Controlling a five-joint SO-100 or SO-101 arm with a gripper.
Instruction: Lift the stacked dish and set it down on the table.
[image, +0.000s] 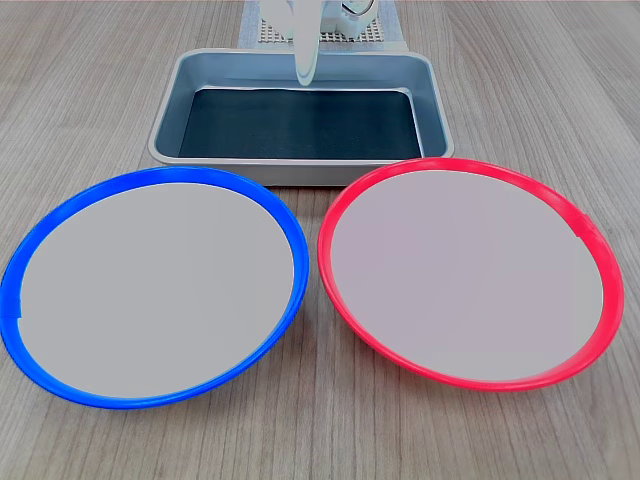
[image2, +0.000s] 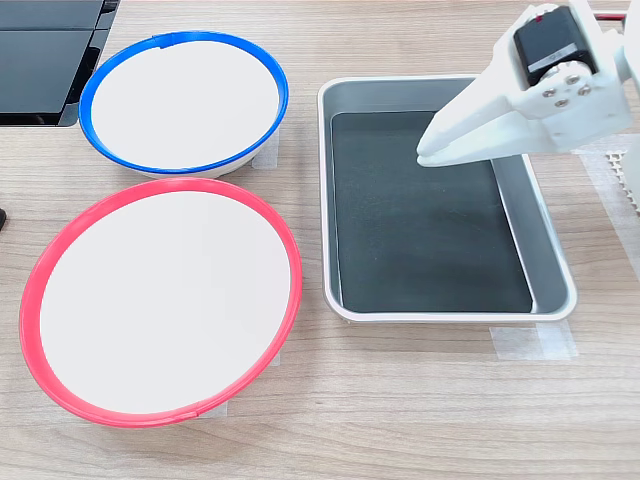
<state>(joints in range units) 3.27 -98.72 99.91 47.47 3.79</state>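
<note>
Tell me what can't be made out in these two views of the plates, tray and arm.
- White gripper: in the second exterior view the jaws look closed, but not certainly; the first exterior view's top edge crops it.
- Red-rimmed round plate: whether anything is stacked beneath it is hidden in both exterior views.
- Arm base: cut off in both.
</note>
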